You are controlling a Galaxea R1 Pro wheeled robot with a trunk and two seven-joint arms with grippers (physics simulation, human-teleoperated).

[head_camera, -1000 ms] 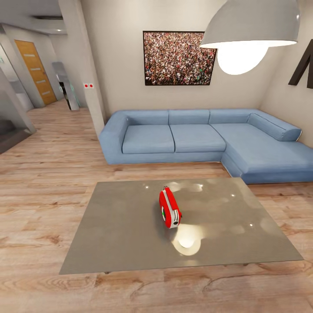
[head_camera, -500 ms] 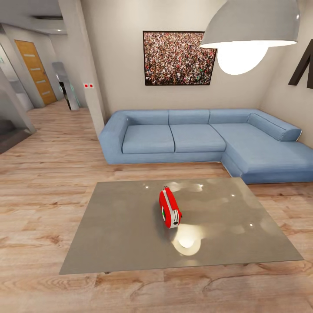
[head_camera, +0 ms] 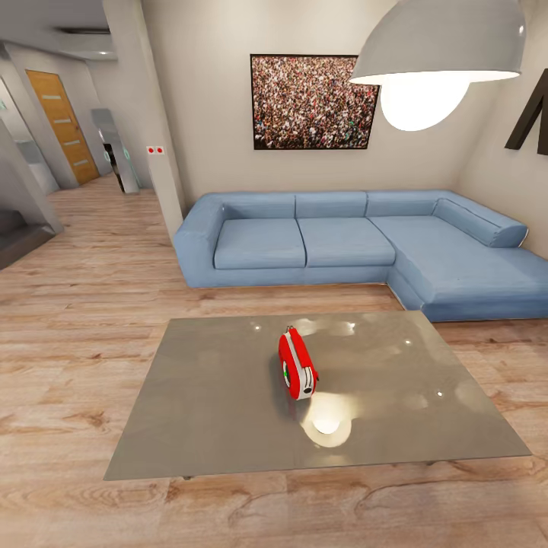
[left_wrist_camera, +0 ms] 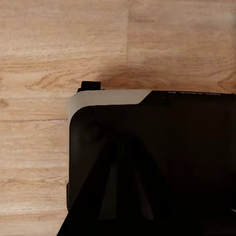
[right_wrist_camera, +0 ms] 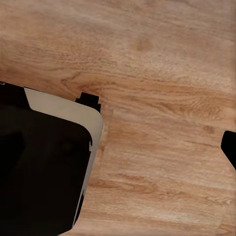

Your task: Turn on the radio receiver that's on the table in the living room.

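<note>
The radio [head_camera: 297,365] stands on edge near the middle of the bench [head_camera: 205,411], slightly toward its far edge, before the sofa [head_camera: 358,243]. Both wrist views look down on floor [left_wrist_camera: 59,44] and dark robot body [left_wrist_camera: 157,167]; whether either arm's fingers are open or closed cannot be told.

Head view: looks forward and down from standing height across the table [head_camera: 228,411], near edge close below, sofa [head_camera: 342,243] and picture [head_camera: 314,101] on the far wall straight ahead, lamp [head_camera: 441,42] very near at upper right, hallway with door [head_camera: 63,125] far left.

Left wrist view: points steeply down at the floor [left_wrist_camera: 59,44], close, over a dark rounded robot body [left_wrist_camera: 157,167] with a pale edge.

Right wrist view: likewise aimed down at floor [right_wrist_camera: 162,73], close, with the same kind of dark body [right_wrist_camera: 39,172] at one side.

Shared between the wrist views: wood floor and that dark body. Shared with the head view: the wood floor alone.
</note>
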